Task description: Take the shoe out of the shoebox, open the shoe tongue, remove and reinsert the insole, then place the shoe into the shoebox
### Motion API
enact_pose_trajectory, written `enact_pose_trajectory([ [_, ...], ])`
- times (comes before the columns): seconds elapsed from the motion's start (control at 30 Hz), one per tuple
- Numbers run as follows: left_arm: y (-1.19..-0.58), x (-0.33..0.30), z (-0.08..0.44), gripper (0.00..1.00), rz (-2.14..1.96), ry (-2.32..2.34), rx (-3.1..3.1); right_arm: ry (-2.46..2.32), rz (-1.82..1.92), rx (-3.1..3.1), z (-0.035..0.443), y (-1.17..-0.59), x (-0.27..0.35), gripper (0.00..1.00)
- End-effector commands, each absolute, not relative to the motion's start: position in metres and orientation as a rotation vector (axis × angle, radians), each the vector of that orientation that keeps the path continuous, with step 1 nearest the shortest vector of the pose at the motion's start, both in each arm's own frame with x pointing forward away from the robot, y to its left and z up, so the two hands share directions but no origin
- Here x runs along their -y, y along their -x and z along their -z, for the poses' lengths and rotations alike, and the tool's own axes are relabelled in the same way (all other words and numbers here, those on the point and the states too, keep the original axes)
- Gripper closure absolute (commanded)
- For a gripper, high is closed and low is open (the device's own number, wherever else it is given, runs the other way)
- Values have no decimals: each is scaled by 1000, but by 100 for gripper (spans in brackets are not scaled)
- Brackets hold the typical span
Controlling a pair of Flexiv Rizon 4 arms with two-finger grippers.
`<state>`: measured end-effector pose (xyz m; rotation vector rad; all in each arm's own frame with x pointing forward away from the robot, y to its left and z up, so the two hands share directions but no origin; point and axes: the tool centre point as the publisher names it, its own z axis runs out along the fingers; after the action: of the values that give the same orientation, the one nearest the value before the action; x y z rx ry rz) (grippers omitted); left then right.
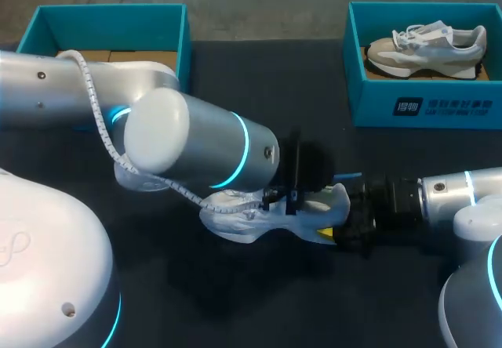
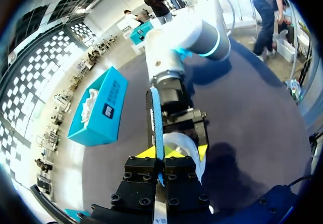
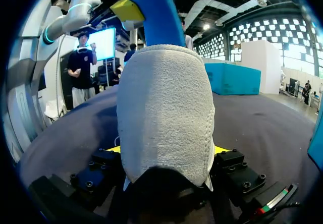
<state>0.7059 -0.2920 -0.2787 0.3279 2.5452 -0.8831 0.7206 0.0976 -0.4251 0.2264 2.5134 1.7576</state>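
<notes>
A dark table [image 1: 235,309] is recorded, matte and even in tone. At its far right corner a teal box [image 1: 376,101] is set, open at the top. A dark logo [image 1: 443,106] is carried on its front wall. A sneaker [image 1: 427,50], beige and white with white laces, is laid on its side inside. Its toe is turned toward the table's middle and its sole toward the near wall. Brown cardboard [image 1: 483,71] is seen on the box floor beside the heel. In the left wrist view the same box [image 2: 108,115] is noted on the table, and the pale sneaker [image 2: 90,100] is visible inside it.
</notes>
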Motion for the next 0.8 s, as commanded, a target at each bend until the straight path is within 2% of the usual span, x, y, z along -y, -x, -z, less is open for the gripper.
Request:
enact_pose_trajectory([
  [0.03,-712,295,271,100,948,-335,-2565,-227,-1754,-2516,426,-720,-99,100],
  [0.43,-714,312,224,100,1243,-341,-2615,-227,-1754,-2516,426,-720,-99,100],
  [0.8,-719,320,182,100,1326,-388,-2631,-227,-1754,-2516,426,-720,-99,100],
])
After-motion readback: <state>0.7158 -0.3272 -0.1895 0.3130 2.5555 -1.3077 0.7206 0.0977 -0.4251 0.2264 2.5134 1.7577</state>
